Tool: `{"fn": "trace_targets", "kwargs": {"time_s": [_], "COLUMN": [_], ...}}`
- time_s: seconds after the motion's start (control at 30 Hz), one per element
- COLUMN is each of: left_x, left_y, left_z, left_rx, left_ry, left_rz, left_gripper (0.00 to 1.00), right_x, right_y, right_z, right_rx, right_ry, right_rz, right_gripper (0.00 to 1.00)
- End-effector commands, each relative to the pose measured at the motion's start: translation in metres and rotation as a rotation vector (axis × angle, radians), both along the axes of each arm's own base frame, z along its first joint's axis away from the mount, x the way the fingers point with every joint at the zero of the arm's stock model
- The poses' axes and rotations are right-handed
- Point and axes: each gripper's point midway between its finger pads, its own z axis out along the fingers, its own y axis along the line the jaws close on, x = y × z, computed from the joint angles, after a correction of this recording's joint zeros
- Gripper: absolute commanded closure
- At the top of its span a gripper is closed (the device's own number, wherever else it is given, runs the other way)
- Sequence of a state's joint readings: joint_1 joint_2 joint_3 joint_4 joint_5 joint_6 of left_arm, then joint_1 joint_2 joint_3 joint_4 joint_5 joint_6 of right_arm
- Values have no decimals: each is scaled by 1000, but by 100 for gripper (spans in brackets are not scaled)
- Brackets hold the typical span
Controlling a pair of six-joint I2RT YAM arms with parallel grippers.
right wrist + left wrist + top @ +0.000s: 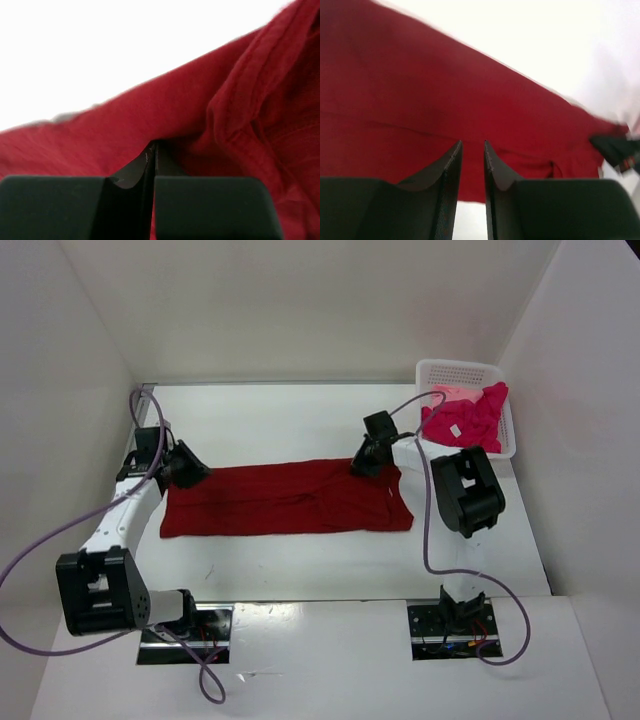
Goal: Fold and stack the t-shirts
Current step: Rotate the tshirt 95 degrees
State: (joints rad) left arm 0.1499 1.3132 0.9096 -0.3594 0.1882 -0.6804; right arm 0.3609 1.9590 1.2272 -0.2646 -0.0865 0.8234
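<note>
Top camera looks down on the whole table [300,420] from high behind. Both wrist cameras skim close over the dark red t-shirt [290,498], which all three views share.

Open lanes running far and near
A dark red cloth t-shirt [290,498] is spanning the middle of the white worktop [280,420]; a white perforated plastic basket [455,370] is blocking the far right corner.

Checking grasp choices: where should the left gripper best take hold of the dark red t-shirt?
Probably the far left corner of the dark red t-shirt, approached from the left end. The shirt lies flat as a wide strip; the right gripper pinches its far edge near the other end, and the left gripper sits at that corner, jaws slightly apart.
</note>
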Motion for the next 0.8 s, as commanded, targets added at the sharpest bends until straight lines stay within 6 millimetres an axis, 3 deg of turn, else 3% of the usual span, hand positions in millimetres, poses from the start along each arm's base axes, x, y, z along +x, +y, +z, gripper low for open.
{"fn": "trace_targets", "kwargs": {"time_s": [0.0,0.03,0.07,0.13,0.17,0.2,0.23,0.27,0.3,0.37,0.43,0.53,0.67,0.77], "left_x": [-5,-9,-11,-19,-19,-22,-25,-27,-31,-33,-36,-29,-17,-12], "left_y": [-27,-31,-37,-49,-51,-55,-59,-60,-62,-69,-70,-72,-78,-78], "left_z": [41,40,39,42,42,42,40,39,36,41,42,53,65,75], "left_rx": [-15,-17,-20,-31,-36,-45,-43,-38,-36,-41,-35,-36,-64,-59], "left_ry": [-124,-118,-112,-110,-110,-102,-94,-88,-75,-83,-76,-120,-151,-182], "left_rz": [-110,-129,-144,-190,-198,-214,-231,-241,-261,-303,-325,-334,-356,-357], "left_gripper": [70,70,70,70,70,70,70,69,68,68,68,68,70,70], "right_x": [48,52,69,123,140,145,175,189,186,191,185,163,116,75], "right_y": [21,25,39,82,98,113,136,152,163,186,185,172,161,158], "right_z": [-5,-8,7,29,42,46,73,93,56,130,154,212,295,321], "right_rx": [8,11,33,113,143,141,175,201,195,353,326,158,107,72], "right_ry": [-37,-27,-63,-151,-191,-180,-269,-328,-270,-405,-434,-540,-628,-613], "right_rz": [-34,-34,-20,0,17,35,59,75,100,149,157,188,233,269], "right_gripper": [100,100,100,100,100,100,100,100,100,97,96,96,87,73]}}
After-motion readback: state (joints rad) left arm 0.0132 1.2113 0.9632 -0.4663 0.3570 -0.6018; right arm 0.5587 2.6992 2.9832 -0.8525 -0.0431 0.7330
